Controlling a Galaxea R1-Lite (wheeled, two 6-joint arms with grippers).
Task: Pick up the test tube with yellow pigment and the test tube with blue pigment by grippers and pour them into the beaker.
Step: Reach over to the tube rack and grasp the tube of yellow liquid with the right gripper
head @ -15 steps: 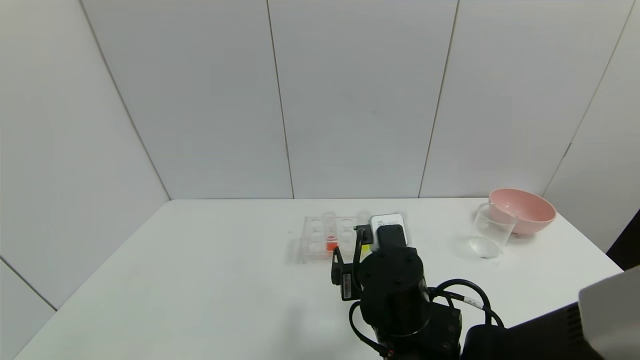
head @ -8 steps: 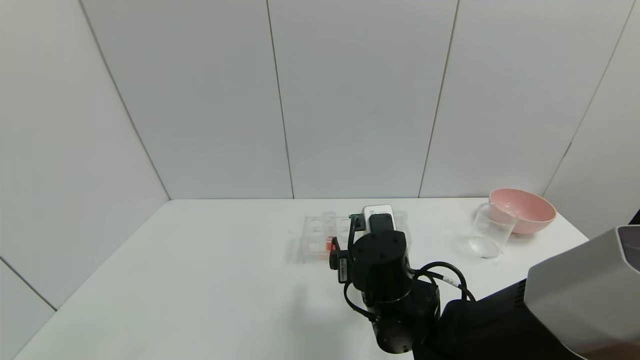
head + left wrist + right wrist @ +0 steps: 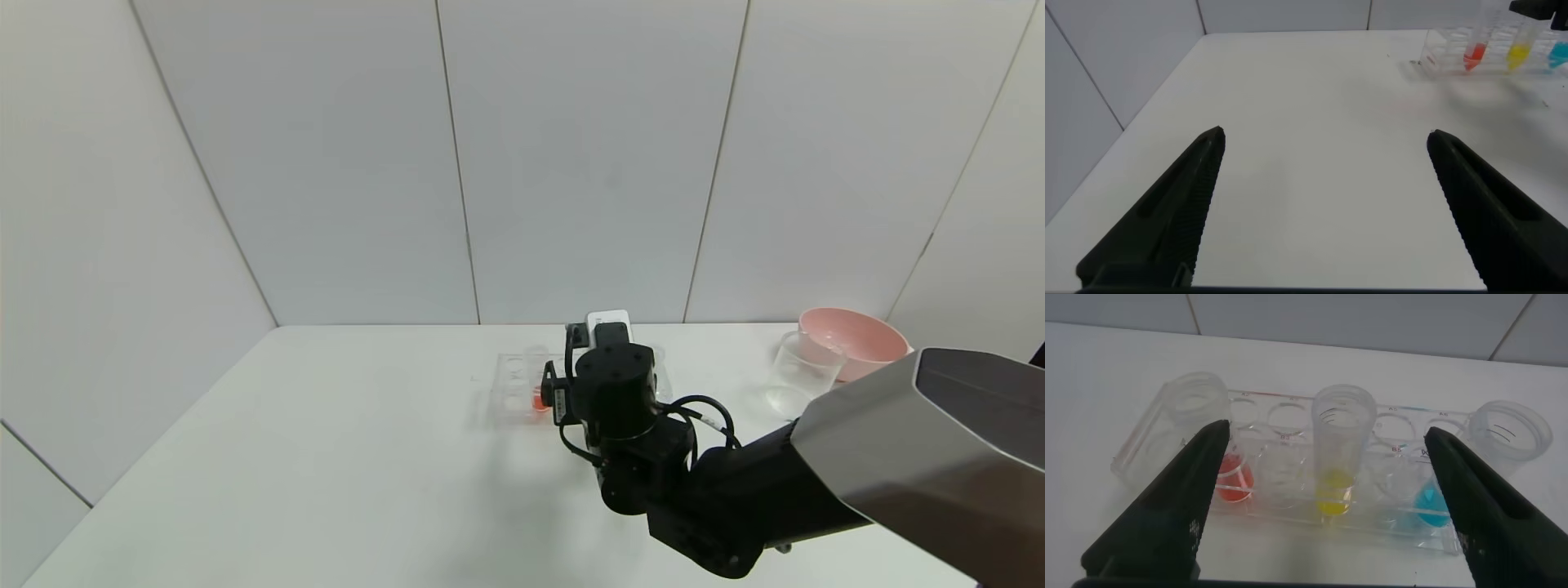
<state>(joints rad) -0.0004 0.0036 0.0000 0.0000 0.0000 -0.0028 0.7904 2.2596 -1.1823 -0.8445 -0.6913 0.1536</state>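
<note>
Mostly hidden behind right hand (image 3: 1327,498): tube rack (image 3: 516,384).

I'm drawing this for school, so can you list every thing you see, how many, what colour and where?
Test tube rack: one, clear, middle of the white table.
Test tube with orange-red pigment: one, at one end of the rack.
Test tube with yellow pigment: one, middle of the rack.
Test tube with blue pigment: one, other end of the rack.
Beaker: one, clear, far right of the table.
Bowl: one, pink, behind the beaker.
Right gripper: black, open, fingers either side of the yellow tube.
Left gripper: black, open, over bare table.
</note>
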